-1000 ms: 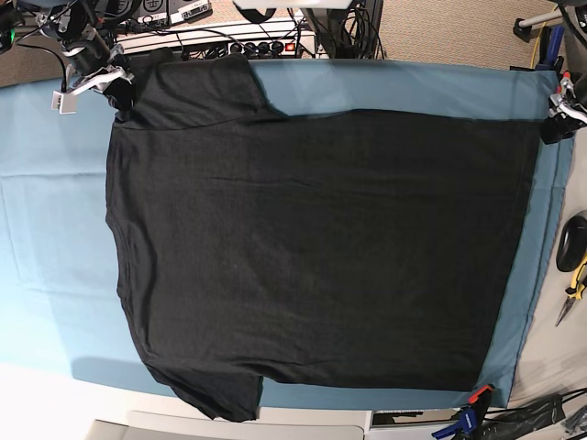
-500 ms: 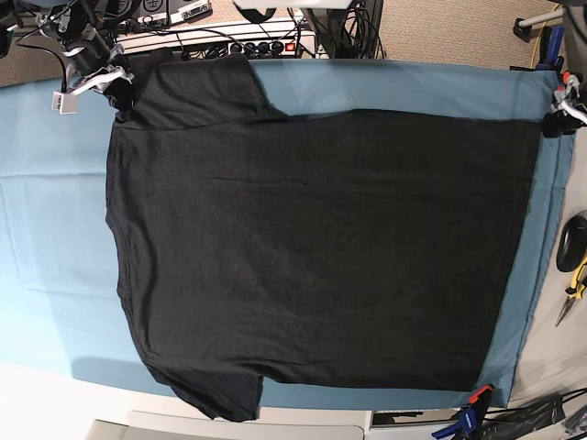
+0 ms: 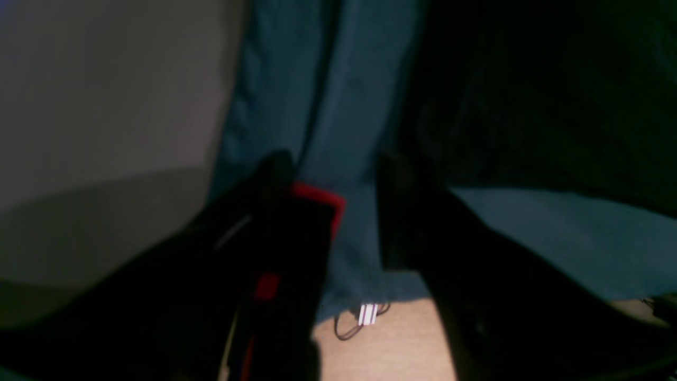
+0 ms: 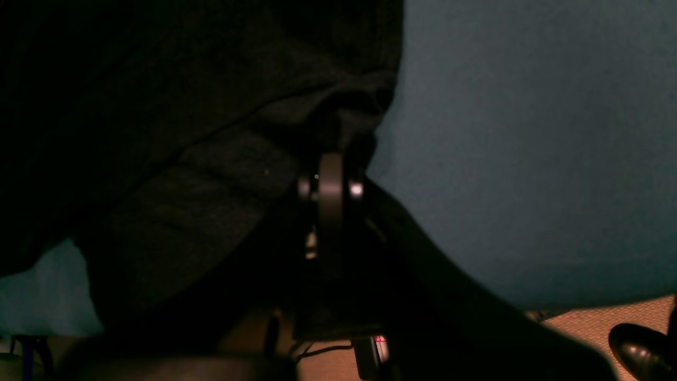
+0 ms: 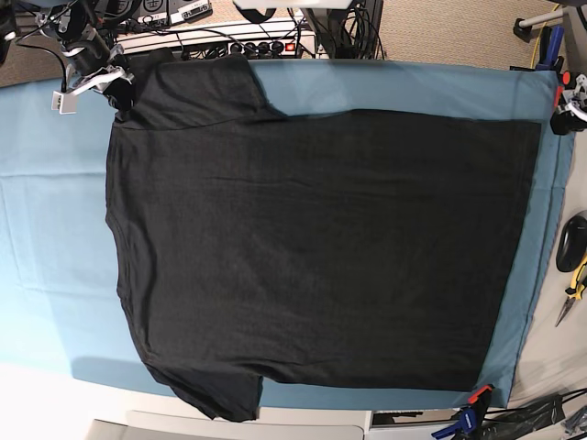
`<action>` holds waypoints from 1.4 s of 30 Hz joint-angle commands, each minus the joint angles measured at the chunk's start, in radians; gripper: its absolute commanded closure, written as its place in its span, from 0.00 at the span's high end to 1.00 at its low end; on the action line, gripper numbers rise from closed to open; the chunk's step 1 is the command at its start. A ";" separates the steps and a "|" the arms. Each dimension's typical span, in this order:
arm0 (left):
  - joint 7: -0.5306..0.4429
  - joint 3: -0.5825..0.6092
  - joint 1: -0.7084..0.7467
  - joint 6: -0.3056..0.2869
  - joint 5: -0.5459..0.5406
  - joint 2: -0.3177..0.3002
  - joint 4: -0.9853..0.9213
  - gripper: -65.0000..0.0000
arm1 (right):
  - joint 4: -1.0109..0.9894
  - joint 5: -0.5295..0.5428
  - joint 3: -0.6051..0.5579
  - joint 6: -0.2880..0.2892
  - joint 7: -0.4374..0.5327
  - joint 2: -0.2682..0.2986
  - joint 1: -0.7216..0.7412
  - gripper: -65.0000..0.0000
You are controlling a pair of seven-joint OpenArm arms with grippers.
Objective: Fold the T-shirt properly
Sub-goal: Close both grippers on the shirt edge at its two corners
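The black T-shirt (image 5: 321, 247) lies spread flat on the teal table cover (image 5: 55, 229), sleeves toward the left of the base view, hem toward the right. My right gripper (image 5: 115, 84) sits at the far left corner, shut on the edge of the upper sleeve. In the right wrist view the black cloth (image 4: 158, 132) bunches into the closed right gripper (image 4: 338, 132). My left gripper (image 5: 567, 103) hangs at the table's far right edge, just clear of the hem corner. In the left wrist view the left gripper (image 3: 333, 164) is open over teal cover, the T-shirt (image 3: 529, 95) off to its right.
A power strip with cables (image 5: 229, 41) runs behind the table's far edge. A red and blue clamp (image 5: 472, 403) grips the cover at the near right corner. A black object (image 5: 573, 240) and yellow-handled pliers (image 5: 573, 284) lie on the right side surface.
My left gripper has drawn back from the hem corner toward the table's right edge, leaving the corner flat on the cover. The right gripper and the sleeve have stayed put.
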 commanded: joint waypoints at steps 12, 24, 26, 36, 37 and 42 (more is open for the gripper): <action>-0.012 0.018 -0.040 -0.001 -0.019 -0.027 0.011 0.39 | 0.006 -0.020 0.006 -0.006 -0.018 0.008 -0.008 0.00; -0.012 0.183 -0.106 0.000 0.023 -0.024 0.010 0.39 | 0.006 -0.021 0.006 -0.006 -0.019 0.008 -0.008 0.00; -0.007 0.183 -0.104 0.000 0.016 -0.023 0.010 0.39 | 0.006 -0.021 0.006 -0.006 -0.019 0.008 -0.008 0.00; 0.018 0.188 -0.103 -0.012 -0.030 0.040 0.010 0.39 | 0.006 -0.039 0.006 -0.006 -0.019 0.003 -0.008 0.00; 0.017 0.188 -0.103 -0.012 -0.029 0.042 0.010 0.39 | 0.006 -0.039 0.006 -0.006 -0.019 0.003 -0.008 0.00; 0.013 0.188 -0.103 -0.012 -0.029 0.042 0.010 0.15 | 0.006 -0.039 0.006 -0.006 -0.006 0.003 -0.008 0.00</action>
